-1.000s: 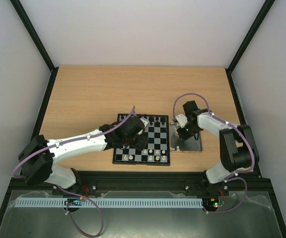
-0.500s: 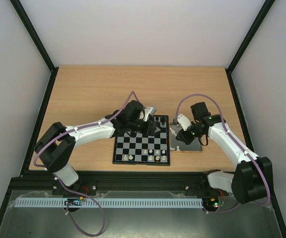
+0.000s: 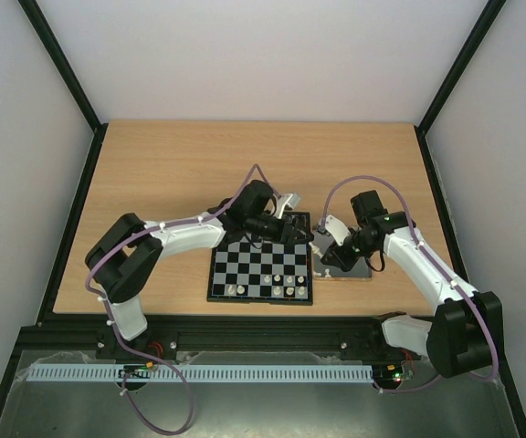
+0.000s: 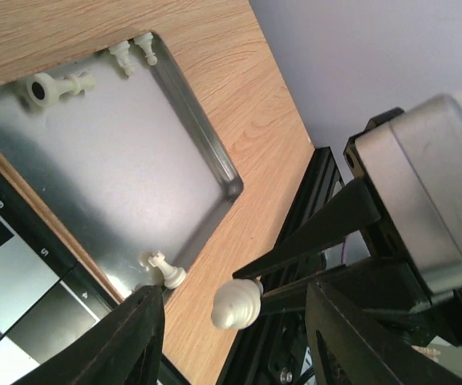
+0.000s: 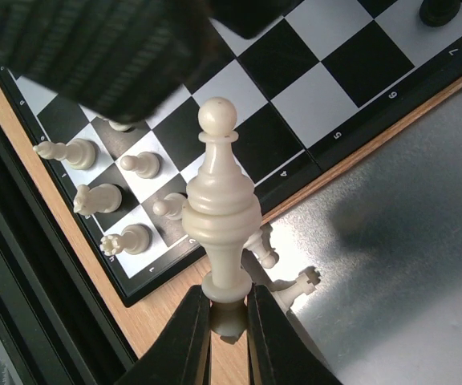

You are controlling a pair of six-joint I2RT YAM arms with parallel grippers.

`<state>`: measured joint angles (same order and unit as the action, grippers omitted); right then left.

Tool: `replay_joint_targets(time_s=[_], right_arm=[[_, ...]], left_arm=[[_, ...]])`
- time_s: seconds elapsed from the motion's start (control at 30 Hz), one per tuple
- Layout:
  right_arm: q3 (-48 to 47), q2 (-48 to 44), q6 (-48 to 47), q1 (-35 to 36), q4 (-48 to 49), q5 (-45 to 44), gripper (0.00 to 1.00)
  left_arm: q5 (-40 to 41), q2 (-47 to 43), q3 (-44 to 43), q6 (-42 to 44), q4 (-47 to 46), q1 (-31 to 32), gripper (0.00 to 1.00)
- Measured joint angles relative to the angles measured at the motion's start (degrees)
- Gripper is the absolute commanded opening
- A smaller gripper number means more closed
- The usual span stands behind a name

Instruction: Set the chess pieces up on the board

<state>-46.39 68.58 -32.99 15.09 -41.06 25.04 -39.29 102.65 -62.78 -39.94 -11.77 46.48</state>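
Note:
My right gripper (image 5: 229, 309) is shut on the base of a cream-white bishop (image 5: 219, 208), held above the seam between the board (image 5: 327, 48) and the metal tray (image 5: 407, 241). In the left wrist view the same bishop (image 4: 237, 303) hangs between my left gripper's (image 4: 239, 337) open fingers, touching neither. From above, the left gripper (image 3: 301, 234) reaches past the board's (image 3: 245, 265) far right corner to meet the right gripper (image 3: 325, 245). Several white chess pieces (image 5: 140, 164) stand on the board's near rows.
More white pieces lie in the tray (image 4: 119, 160): a rook (image 4: 163, 269) by its edge, one on its side (image 4: 54, 84) and two small ones (image 4: 123, 54) in the far corner. Black pieces (image 3: 292, 222) stand on the board's far row, partly hidden by the left arm.
The left arm swung from the middle of the board to its far right corner, jaws narrowing slightly. The right gripper carried the bishop from the tray toward the board's edge.

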Motion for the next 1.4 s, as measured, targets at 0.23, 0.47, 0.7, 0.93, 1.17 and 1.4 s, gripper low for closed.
replay_joint_targets(time_s=[0.23,0.47,0.7,0.93,1.17,1.4], right_arm=[[0.0,-0.1,-0.5,0.1,-0.5,0.4,0.07],[0.0,-0.1,-0.5,0.3,-0.6,0.5,0.07],[0.0,-0.1,-0.5,0.3,-0.6,0.5,0.08],[0.3,-0.1,-0.5,0.3,-0.6,0.5,0.08],[0.5,-0.1,-0.5,0.3,-0.6,0.5,0.08],[0.7,-0.1,-0.5,0.3,-0.6,0.5,0.08]], left_arm=[[-1.3,2.3,-1.3,-0.3,-0.7,0.2,0.43],[-1.6,3.0,-1.6,0.3,0.9,0.8,0.37],[-2.4,4.1,-3.9,1.6,2.3,1.9,0.27],[-2.6,4.3,-4.2,2.4,3.7,2.4,0.27],[-2.5,4.3,-4.1,2.6,4.1,2.4,0.24],[-2.4,4.3,-4.0,2.9,4.4,2.5,0.15]])
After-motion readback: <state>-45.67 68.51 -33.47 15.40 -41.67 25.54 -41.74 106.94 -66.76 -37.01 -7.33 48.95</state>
